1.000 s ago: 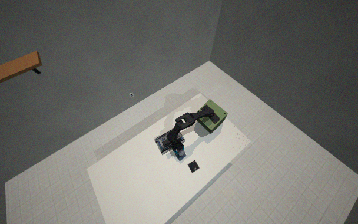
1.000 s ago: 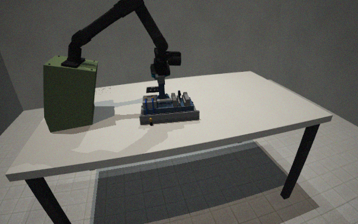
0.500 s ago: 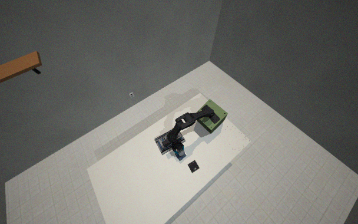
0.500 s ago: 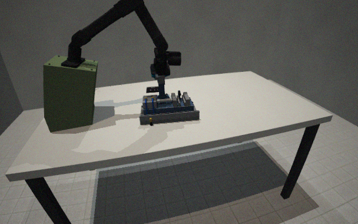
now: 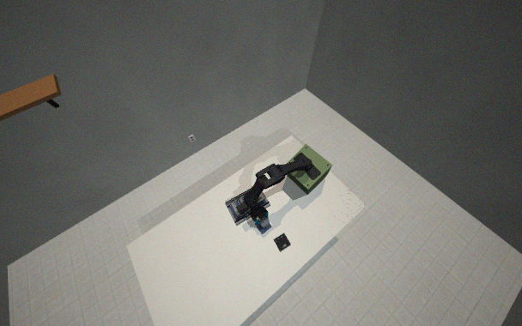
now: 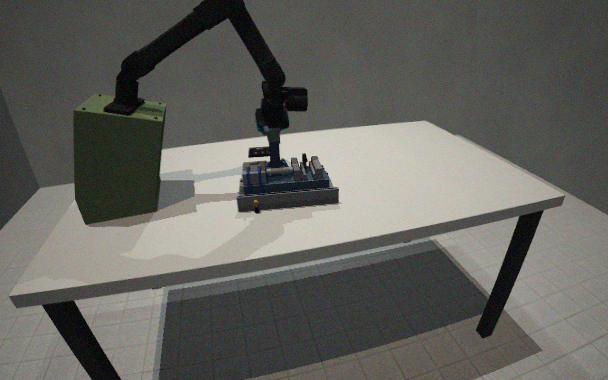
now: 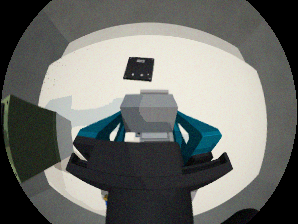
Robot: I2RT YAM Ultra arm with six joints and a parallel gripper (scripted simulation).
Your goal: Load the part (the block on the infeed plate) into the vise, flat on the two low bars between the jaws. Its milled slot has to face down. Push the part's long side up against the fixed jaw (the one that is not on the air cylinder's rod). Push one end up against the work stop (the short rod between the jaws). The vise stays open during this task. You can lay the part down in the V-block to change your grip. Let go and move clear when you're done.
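My gripper point(image 5: 262, 220) point(image 6: 272, 133) point(image 7: 149, 112) points down, its teal fingers shut on two opposite sides of the part. The part point(image 6: 273, 136) point(image 7: 149, 111) is a plain grey block and appears to rest in the V-block on the blue stand point(image 5: 265, 231) point(image 6: 275, 154). I cannot tell which way its slot faces. The vise point(image 6: 287, 184) stands beside the stand and is open. Its fixed jaw point(image 6: 317, 168) is farthest from the air cylinder point(image 6: 254, 172); the moving jaw point(image 6: 295, 169) is on the rod. The work stop is too small to tell clearly.
The dark infeed plate point(image 5: 282, 242) point(image 6: 258, 152) point(image 7: 139, 69) lies on the white table point(image 5: 203, 262) point(image 6: 392, 165), with no block on it. The green pedestal point(image 5: 319, 163) point(image 6: 117, 165) point(image 7: 30, 140) carries the arm. The vise's grey base has a raised front wall point(image 6: 297, 197).
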